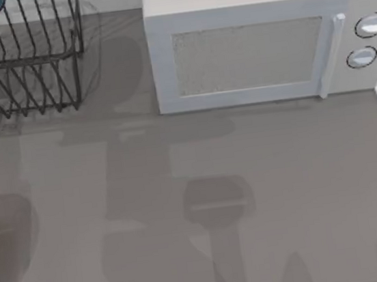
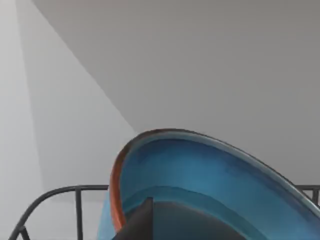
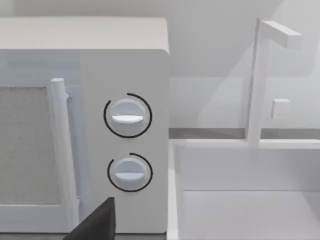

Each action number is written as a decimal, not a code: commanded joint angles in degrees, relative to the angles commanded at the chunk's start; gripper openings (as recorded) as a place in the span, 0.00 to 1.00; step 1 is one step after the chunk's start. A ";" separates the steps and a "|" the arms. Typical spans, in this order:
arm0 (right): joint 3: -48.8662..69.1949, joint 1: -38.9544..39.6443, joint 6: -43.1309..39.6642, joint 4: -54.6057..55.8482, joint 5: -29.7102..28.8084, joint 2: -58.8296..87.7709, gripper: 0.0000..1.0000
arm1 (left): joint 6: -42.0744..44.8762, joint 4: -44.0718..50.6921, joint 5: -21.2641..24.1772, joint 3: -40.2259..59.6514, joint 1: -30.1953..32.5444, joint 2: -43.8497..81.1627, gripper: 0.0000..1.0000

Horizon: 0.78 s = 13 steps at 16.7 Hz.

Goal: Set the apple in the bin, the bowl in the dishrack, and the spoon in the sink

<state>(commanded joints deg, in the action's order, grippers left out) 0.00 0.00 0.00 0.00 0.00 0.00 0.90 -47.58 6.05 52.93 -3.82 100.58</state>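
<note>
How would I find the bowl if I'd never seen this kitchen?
Find the big white microwave at the back, then look to the top view's far left at the black wire dishrack. Over its back corner is the glossy teal-blue bowl with a thin reddish-brown rim, the one colourful thing there.

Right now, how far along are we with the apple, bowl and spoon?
In hand: the bowl is tilted over the dishrack at the table's far left corner, close under my left wrist camera; whether it is released I cannot tell. Left: the spoon's sink beside the microwave looks empty. Apple: unconfirmed.
</note>
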 joint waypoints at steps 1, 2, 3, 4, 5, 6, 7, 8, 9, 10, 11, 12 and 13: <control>0.00 0.00 0.00 0.00 0.00 0.00 1.00 | 0.00 0.00 0.00 0.00 0.00 0.00 1.00; 0.00 0.00 0.00 0.00 0.00 0.00 1.00 | 0.00 0.00 0.00 0.00 0.00 0.00 1.00; 0.00 0.00 0.00 0.00 0.00 0.00 1.00 | 0.00 0.00 0.00 0.00 0.00 0.00 1.00; 0.00 0.00 0.00 0.00 0.00 0.00 1.00 | 0.00 0.00 0.00 0.00 0.00 0.00 1.00; 0.00 0.00 0.00 0.00 0.00 0.00 1.00 | 0.00 0.00 0.00 0.00 0.00 0.00 1.00; 0.00 0.00 0.00 0.00 0.00 0.00 1.00 | 0.00 0.00 0.00 0.00 0.00 0.00 1.00; 0.00 0.00 0.00 0.00 0.00 0.00 1.00 | 0.00 0.00 0.00 0.00 0.00 0.00 1.00; 0.00 0.00 0.00 0.00 0.00 0.00 1.00 | 0.00 0.01 0.00 0.02 -0.10 -0.02 1.00; 0.00 0.00 0.00 0.00 0.00 0.00 1.00 | 0.00 0.01 0.00 0.02 -0.10 -0.02 1.00; 0.00 0.00 0.00 0.00 0.00 0.00 1.00 | -0.07 -0.02 -0.13 0.08 -0.17 -0.59 1.00; 0.00 0.00 0.00 0.00 0.00 0.00 1.00 | -0.12 0.08 -0.34 -0.16 -0.24 -1.74 1.00; 0.00 0.00 0.00 0.00 0.00 0.00 1.00 | -0.12 0.46 -0.57 -0.61 -0.25 -3.46 1.00; 0.00 0.00 0.00 0.00 0.00 0.00 1.00 | -0.09 1.18 -0.82 -1.40 -0.24 -5.72 1.00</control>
<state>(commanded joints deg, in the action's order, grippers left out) 0.00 0.00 0.00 0.00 0.00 0.00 0.81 -46.39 5.23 51.53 -4.06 94.86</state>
